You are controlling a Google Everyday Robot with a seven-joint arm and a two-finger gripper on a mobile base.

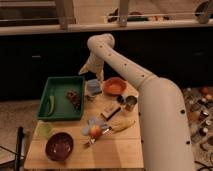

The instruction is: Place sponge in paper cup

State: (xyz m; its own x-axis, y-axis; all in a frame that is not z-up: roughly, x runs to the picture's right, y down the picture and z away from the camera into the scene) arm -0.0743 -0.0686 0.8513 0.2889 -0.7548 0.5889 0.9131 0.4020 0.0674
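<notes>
Camera view: bench.
Hand: above blue sponge; grip state cannot tell.
Progress: sponge not in any cup; placing remains.

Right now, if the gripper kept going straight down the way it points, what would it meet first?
Probably the blue sponge, which lies just below the gripper at the table's far edge, beside the green tray. Depth is hard to judge.

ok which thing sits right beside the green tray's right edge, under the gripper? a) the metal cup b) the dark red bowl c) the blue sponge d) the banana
c: the blue sponge lies just right of the green tray, with the gripper directly above it at the table's far edge.
</notes>
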